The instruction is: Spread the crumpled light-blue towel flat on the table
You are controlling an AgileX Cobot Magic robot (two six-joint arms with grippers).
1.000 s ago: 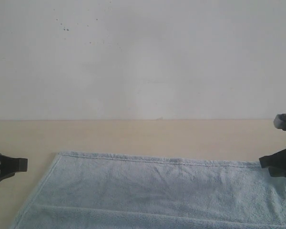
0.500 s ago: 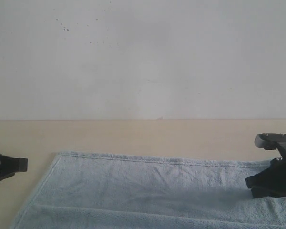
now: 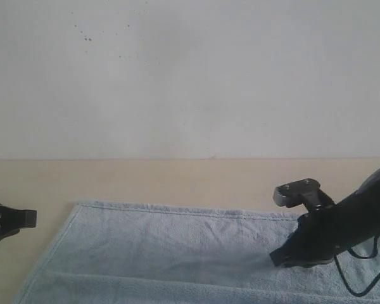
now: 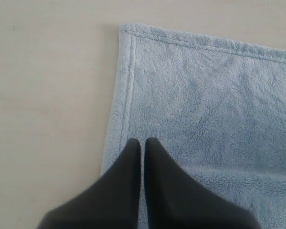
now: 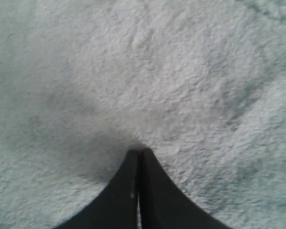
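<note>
The right hand has its two fingers pressed together with no cloth between them, and the tip is on or just above the pile of the towel, toward its right part. The left hand is also closed and empty, above the left hem, near the far left corner. The towel lies on the desk and looks almost flat; its near side goes out of view. I judge it soft, light and limp, with a fluffy surface that gives friction, so it will follow a pull but fold easily. The stitched hem and the corners seem the best places to pinch. The desk is smooth, matte beige, and behind it stands a plain white wall with a few dark specks.
</note>
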